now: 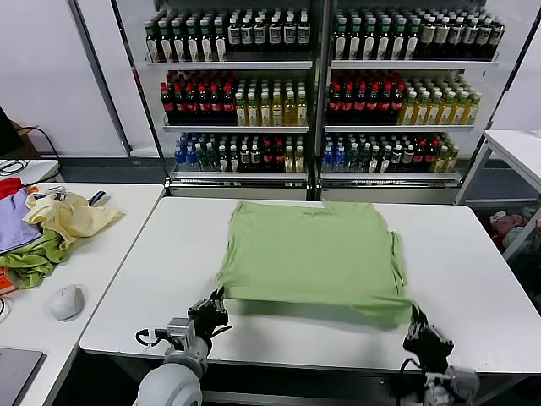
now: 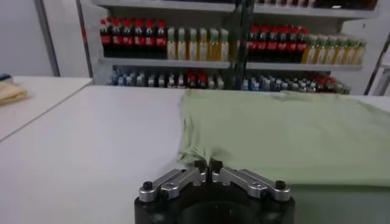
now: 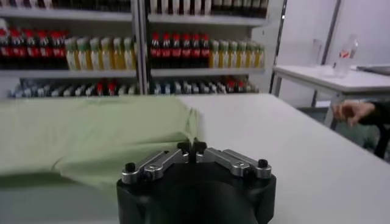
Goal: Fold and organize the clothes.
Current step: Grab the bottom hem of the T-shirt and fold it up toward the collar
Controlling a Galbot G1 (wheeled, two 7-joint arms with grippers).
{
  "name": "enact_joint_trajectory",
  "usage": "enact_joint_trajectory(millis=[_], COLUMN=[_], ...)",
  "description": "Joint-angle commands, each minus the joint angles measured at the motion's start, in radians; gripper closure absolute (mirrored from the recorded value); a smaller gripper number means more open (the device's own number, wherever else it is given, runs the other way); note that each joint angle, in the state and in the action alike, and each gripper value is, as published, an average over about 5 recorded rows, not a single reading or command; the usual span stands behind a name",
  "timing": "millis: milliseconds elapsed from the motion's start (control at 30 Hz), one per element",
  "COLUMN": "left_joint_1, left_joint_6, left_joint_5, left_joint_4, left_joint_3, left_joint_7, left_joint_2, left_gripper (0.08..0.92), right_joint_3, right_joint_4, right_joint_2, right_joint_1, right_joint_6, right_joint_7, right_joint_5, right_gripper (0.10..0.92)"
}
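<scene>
Our left gripper (image 1: 218, 298) sits at the near left corner of the light green shirt (image 1: 314, 254), its fingertips pressed together on the folded hem; in the left wrist view the gripper (image 2: 207, 165) pinches a small tuck of cloth right at that corner. Our right gripper (image 1: 414, 313) does the same at the near right corner, and from its wrist camera we see the gripper (image 3: 191, 147) closed with the green fabric bunched just against the tips, though the actual bite on the cloth is partly hidden there, so we take it as a pinch rather than a mere touch.

Between the two grippers the near edge of the shirt hangs slightly lifted, casting a shadow on the white table (image 1: 152, 279). The rest of the shirt lies flat in the middle of the table, back side up as far as we can tell, with no sleeves sticking out to either side.

On the side table (image 1: 101, 254) to our left lie a pale yellow garment (image 1: 72, 216), a darker green garment (image 1: 34, 258), a purple garment (image 1: 13, 220) and a grey mouse (image 1: 67, 301). Behind the table stand shelves of bottles (image 1: 313, 93).
</scene>
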Motion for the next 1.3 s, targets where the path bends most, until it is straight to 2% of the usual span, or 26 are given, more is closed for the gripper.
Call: enact_joint_trajectory(millis=[33, 333, 667, 1067, 1300], left_joint_1=[-0.148, -0.29, -0.379, -0.421, -0.416], left_joint_6=[-0.017, -0.016, -0.022, -0.041, -0.04], left_joint_5=[-0.002, 0.02, 0.089, 0.168, 0.201], left_joint_4=[0.087, 0.268, 0.429, 0.507, 0.508], left_joint_3=[0.043, 0.097, 0.142, 0.158, 0.164], left_joint_7=[0.001, 0.006, 0.02, 0.038, 0.052], left_joint_2=[0.004, -0.01, -0.035, -0.042, -0.047], left_gripper=[0.907, 0.907, 0.907, 0.907, 0.903], right_joint_3=[0.004, -0.051, -0.108, -0.155, -0.157], right_joint_4=[-0.122, -0.292, -0.391, -0.452, -0.46], right_joint_2=[-0.082, -0.116, -0.087, -0.031, -0.016], right_joint_1=[0.229, 0.352, 0.413, 0.431, 0.422], right_joint_6=[-0.009, -0.003, 0.012, 0.024, 0.011], right_joint_7=[-0.001, -0.01, -0.017, -0.03, -0.033], right_joint_5=[0.039, 0.012, -0.053, -0.135, -0.157], right_gripper=[0.896, 0.896, 0.896, 0.896, 0.895])
